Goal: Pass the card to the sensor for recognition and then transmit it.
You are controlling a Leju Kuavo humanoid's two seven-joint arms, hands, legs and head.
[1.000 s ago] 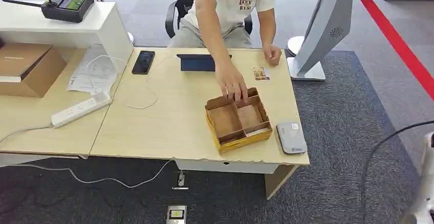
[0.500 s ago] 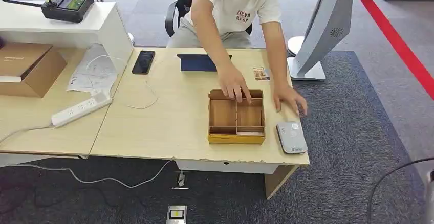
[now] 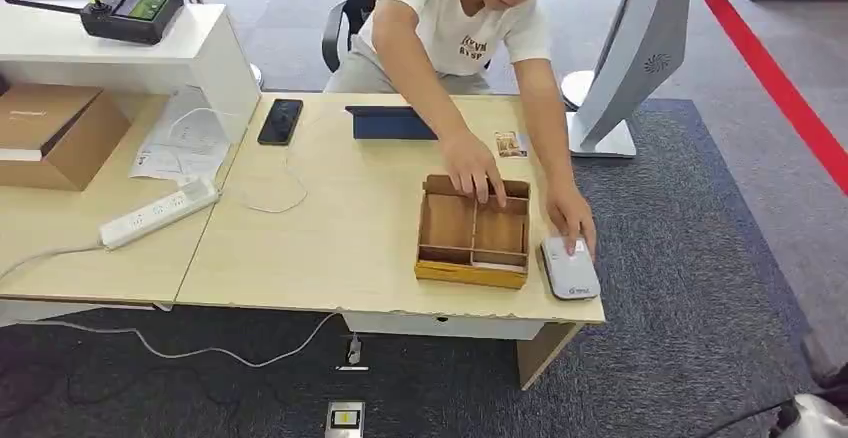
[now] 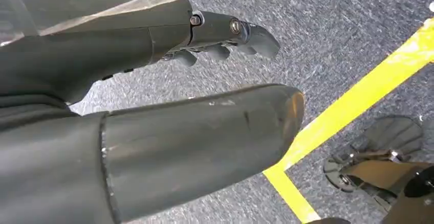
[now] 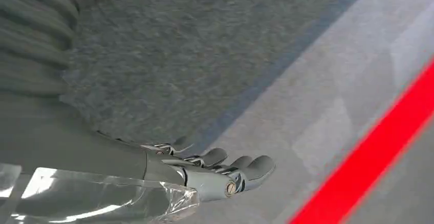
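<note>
A small printed card (image 3: 510,144) lies on the wooden table (image 3: 330,248) at its far right. A grey flat sensor (image 3: 571,274) sits at the table's near right corner. Beside it stands a divided cardboard box (image 3: 473,230). A person (image 3: 455,13) leans over the table, one hand on the box's far rim and the other on the sensor. My left hand (image 4: 169,132) hangs over grey carpet with thumb and fingers apart, holding nothing. My right hand (image 5: 204,173) hangs over carpet and floor with its fingers stretched out, holding nothing.
A phone (image 3: 280,120) and a dark tablet (image 3: 388,123) lie at the table's far side. A power strip (image 3: 158,213), papers and a brown carton (image 3: 50,133) are on the left. A white kiosk stand (image 3: 620,68) rises at the right. A small device (image 3: 344,419) lies on the carpet.
The person has straightened the cardboard box and slid it slightly right, and moved the other hand from beside the card onto the sensor. My silver arm has dropped low at the right edge.
</note>
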